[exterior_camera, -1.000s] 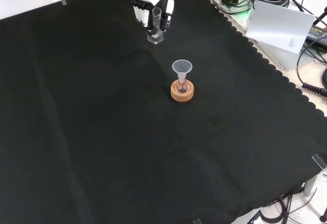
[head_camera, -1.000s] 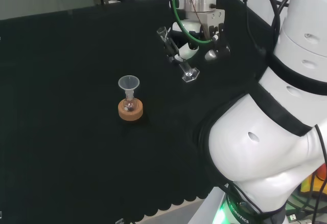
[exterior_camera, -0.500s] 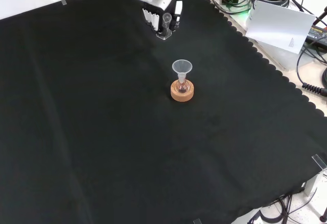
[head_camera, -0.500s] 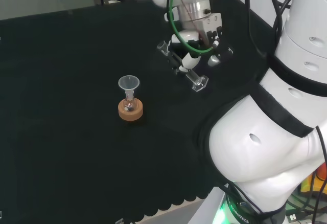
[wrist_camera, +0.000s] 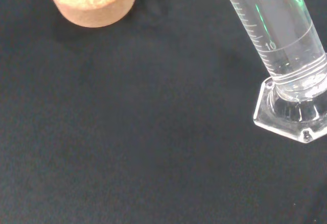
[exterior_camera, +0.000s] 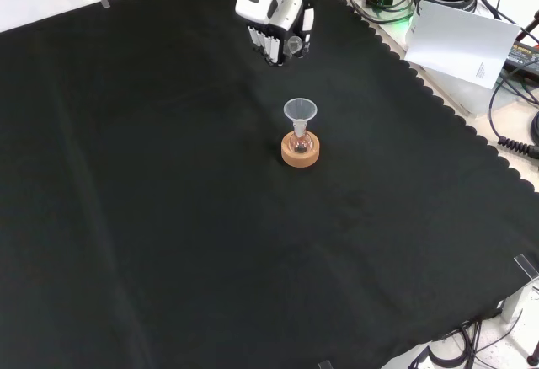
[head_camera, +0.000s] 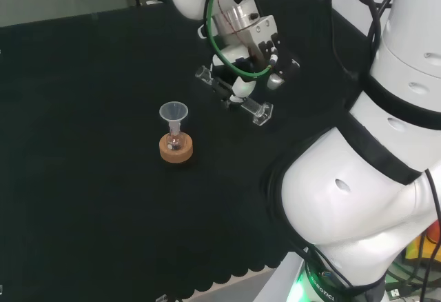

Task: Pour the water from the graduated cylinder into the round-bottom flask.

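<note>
Graduated cylinder now tipped nearly flat, seemingly clamped in robot hand, off to the side of funnel-topped round-bottom flask

Even, bright room light falls on the matte black cloth, which swallows shadows; only a faint one shows beside the cork ring in the wrist view. Green glints streak the graduated cylinder there. The white arm links look near blown-out in the head view.
</note>
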Robot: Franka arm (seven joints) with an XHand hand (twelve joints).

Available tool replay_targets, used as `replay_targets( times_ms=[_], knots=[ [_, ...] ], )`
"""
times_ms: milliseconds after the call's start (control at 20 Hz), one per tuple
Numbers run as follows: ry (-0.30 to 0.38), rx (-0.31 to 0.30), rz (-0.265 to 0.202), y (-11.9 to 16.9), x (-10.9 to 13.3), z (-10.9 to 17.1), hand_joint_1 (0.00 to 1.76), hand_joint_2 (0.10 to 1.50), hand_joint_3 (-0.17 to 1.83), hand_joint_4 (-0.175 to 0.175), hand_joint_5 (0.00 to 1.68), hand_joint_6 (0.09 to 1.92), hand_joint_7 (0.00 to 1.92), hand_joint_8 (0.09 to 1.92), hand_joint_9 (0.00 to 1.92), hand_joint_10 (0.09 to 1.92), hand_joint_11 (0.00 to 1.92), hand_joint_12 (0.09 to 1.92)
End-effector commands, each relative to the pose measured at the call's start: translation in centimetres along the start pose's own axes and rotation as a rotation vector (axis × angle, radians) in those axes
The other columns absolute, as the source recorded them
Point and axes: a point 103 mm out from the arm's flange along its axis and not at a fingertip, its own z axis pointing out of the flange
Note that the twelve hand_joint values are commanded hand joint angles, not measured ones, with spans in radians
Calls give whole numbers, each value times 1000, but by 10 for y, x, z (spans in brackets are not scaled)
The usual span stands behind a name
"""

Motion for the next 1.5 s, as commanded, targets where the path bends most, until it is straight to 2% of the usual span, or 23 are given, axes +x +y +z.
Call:
replay_targets(
  times_ms=[50,200,350,1050,1500],
  knots=[
    [-54,207,55,7,-5,12,1155,1121,-4,-175,985,1001,1219,401,1433,87,1235,761],
    [-66,265,59,11,-4,14,1155,1120,-4,-175,986,999,1221,399,1434,87,1236,760],
    [-75,292,59,13,-4,14,1155,1119,-4,-175,988,996,1223,396,1435,87,1237,759],
    [-140,378,60,19,11,2,1156,1118,-5,-175,991,992,1229,386,1438,87,1240,755],
    [-177,453,79,26,21,-3,1156,1118,-4,-175,992,991,1232,381,1439,87,1238,751]
  ],
)
